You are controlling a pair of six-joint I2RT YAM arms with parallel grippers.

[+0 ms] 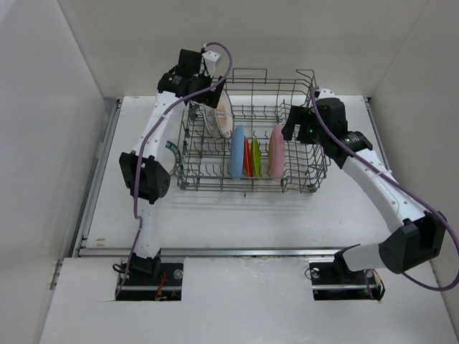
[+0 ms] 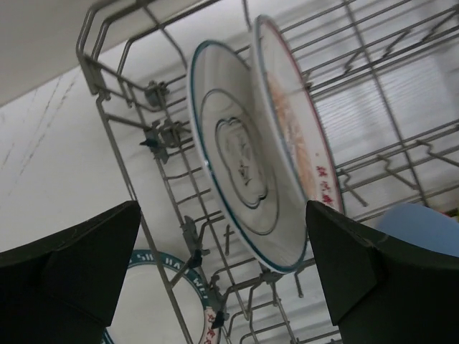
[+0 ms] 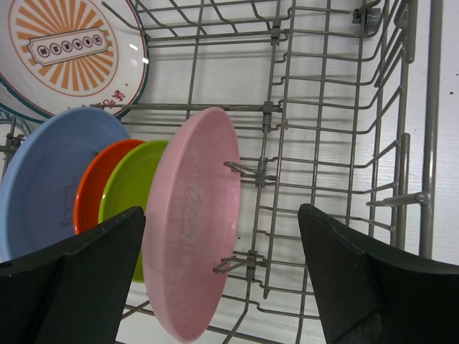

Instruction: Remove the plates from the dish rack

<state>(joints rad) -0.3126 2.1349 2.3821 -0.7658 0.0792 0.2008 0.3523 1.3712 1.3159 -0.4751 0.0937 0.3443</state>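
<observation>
The grey wire dish rack (image 1: 301, 188) stands mid-table. In it stand on edge a blue plate (image 1: 237, 152), an orange plate (image 1: 247, 158), a lime green plate (image 1: 256, 157), a pink plate (image 1: 277, 151) and two white plates, one with a sunburst, at the back left. My left gripper (image 1: 212, 89) is open above the white plates (image 2: 247, 161). My right gripper (image 1: 297, 129) is open just right of the pink plate (image 3: 192, 222), which stands between its fingers in the wrist view. A white plate with a teal rim (image 1: 169, 156) lies flat on the table left of the rack (image 2: 154, 301).
White walls close in the table on the left, back and right. The rack's tall wire sides (image 3: 401, 143) stand close around both grippers. The table's front edge rail (image 1: 237, 251) runs before the arm bases.
</observation>
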